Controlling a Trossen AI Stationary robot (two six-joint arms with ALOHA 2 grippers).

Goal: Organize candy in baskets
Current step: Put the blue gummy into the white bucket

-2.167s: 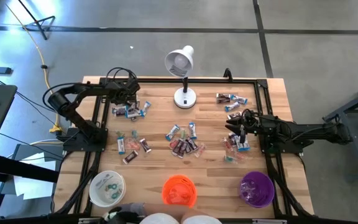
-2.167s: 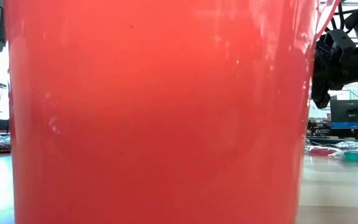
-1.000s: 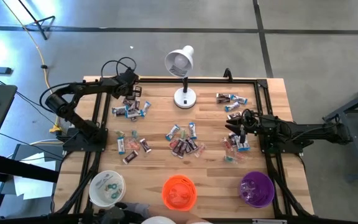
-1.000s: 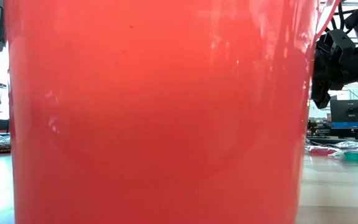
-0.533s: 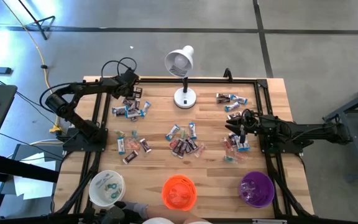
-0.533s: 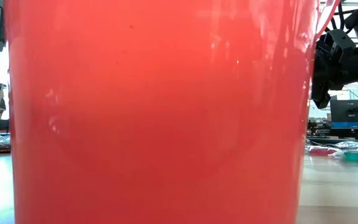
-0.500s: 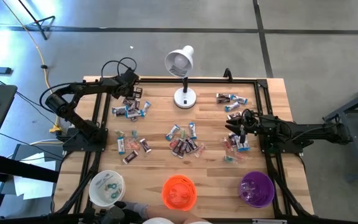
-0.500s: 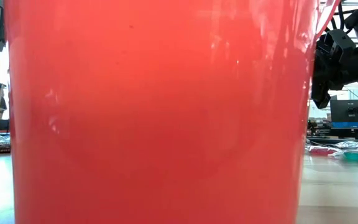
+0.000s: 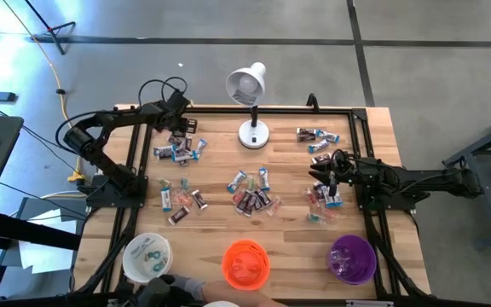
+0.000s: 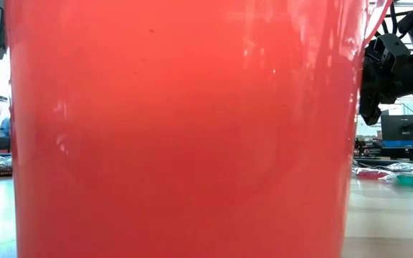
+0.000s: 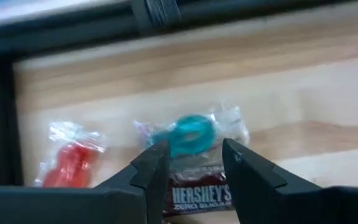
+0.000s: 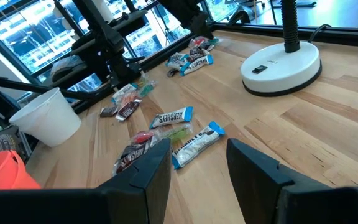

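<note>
2 open, empty end effectors; orange basket against low camera; lamp mid-table.

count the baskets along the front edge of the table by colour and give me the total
White basket: 1
Orange basket: 1
Purple basket: 1
Total: 3

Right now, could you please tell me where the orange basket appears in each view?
High view: orange basket at the table's near edge, middle of three.
Low view: it fills most of the picture.
Left wrist view: not in it.
Right wrist view: cut off at the edge.
Shared landmark: white basket beside it.
</note>
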